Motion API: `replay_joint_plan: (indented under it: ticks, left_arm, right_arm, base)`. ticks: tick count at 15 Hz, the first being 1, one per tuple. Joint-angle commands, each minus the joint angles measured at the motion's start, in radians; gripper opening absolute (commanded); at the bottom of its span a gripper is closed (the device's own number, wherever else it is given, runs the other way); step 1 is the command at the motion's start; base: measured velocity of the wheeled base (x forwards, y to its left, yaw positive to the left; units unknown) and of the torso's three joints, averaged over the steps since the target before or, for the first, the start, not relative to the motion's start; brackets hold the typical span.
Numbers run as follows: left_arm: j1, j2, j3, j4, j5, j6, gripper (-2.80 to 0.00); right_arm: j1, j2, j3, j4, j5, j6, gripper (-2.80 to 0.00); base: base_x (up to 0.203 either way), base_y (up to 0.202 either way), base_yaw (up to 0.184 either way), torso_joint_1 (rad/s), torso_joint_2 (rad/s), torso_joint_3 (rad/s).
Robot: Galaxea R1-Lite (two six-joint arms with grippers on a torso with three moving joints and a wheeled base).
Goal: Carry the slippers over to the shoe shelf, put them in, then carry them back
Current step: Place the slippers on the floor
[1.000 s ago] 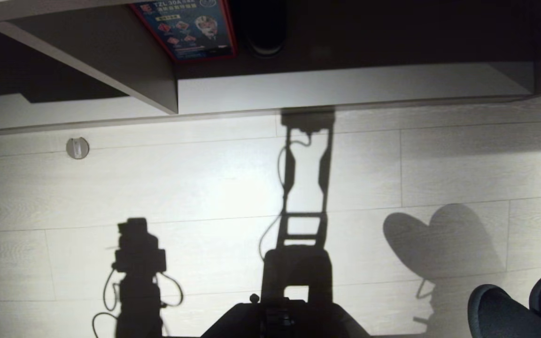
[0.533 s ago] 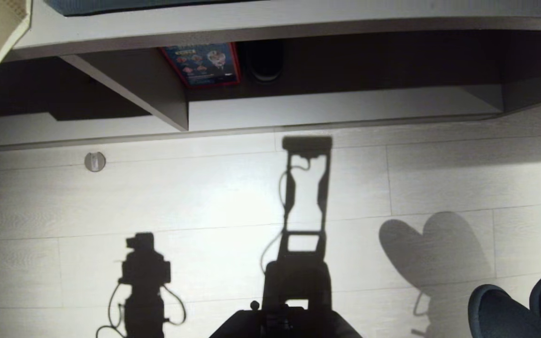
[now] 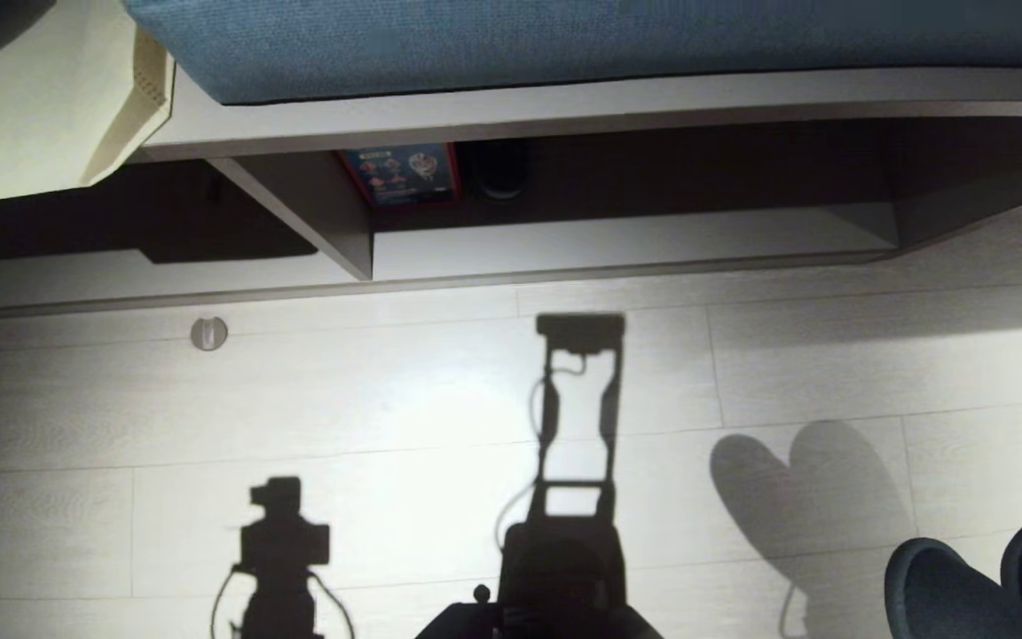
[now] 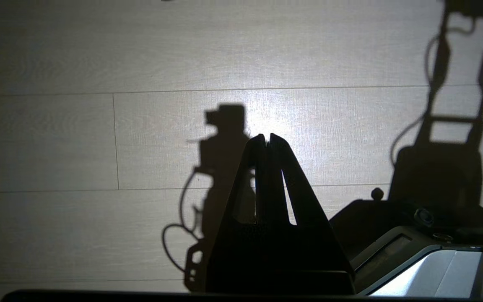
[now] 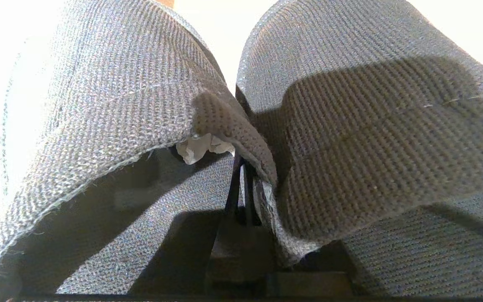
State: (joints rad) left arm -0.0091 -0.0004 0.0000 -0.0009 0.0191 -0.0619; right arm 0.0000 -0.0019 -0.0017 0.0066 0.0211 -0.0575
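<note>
The slippers [image 3: 946,590] are dark and closed-toe, and their toes poke into the head view at the bottom right, above the pale plank floor. In the right wrist view both grey-blue ribbed slippers [image 5: 111,100] fill the picture. My right gripper [image 5: 243,167] is shut on their inner rims, pinched together between them. The left gripper [image 4: 268,138] is shut and empty, hanging over bare floor. The shoe shelf [image 3: 609,240] lies ahead across the floor, a low open compartment with a pale base board, an upright divider [image 3: 320,209] and a dark back.
A blue cushion [image 3: 564,35] lies on the board above the shelf. A red-edged box [image 3: 400,173] and a dark round thing [image 3: 498,169] stand at the shelf's back. A round floor fitting [image 3: 208,334] sits left. My base [image 3: 538,621] is at the bottom edge.
The whole head view has shifted: the shelf unit has slid down the picture and the blue cushion has come into sight. Both arms and the held slippers keep their places.
</note>
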Motion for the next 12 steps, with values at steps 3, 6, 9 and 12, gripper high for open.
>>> replay_joint_plan:
  ticks: [3, 6, 9, 12]
  left_arm:
    - [0.0, 0.0, 0.0, -0.001, 0.001, -0.001, -2.8]
    - [0.0, 0.0, 0.0, -0.001, 0.001, -0.003, -2.8]
    - [0.0, 0.0, 0.0, -0.001, 0.001, -0.002, -2.8]
    - [0.0, 0.0, 0.0, -0.001, 0.001, -0.002, -2.8]
  right_arm:
    - [0.0, 0.0, 0.0, 0.0, 0.0, -0.001, -2.8]
    - [0.0, 0.0, 0.0, 0.0, 0.0, -0.001, -2.8]
    - [0.0, 0.0, 0.0, 0.0, 0.0, -0.001, -2.8]
    - [0.0, 0.0, 0.0, 0.0, 0.0, -0.001, -2.8]
  base:
    - [0.0, 0.0, 0.0, 0.002, 0.0, 0.204]
    - [0.0, 0.0, 0.0, 0.003, 0.0, 0.201]
    - [0.0, 0.0, 0.0, 0.004, 0.0, 0.206]
    - [0.0, 0.0, 0.0, 0.002, 0.0, 0.206]
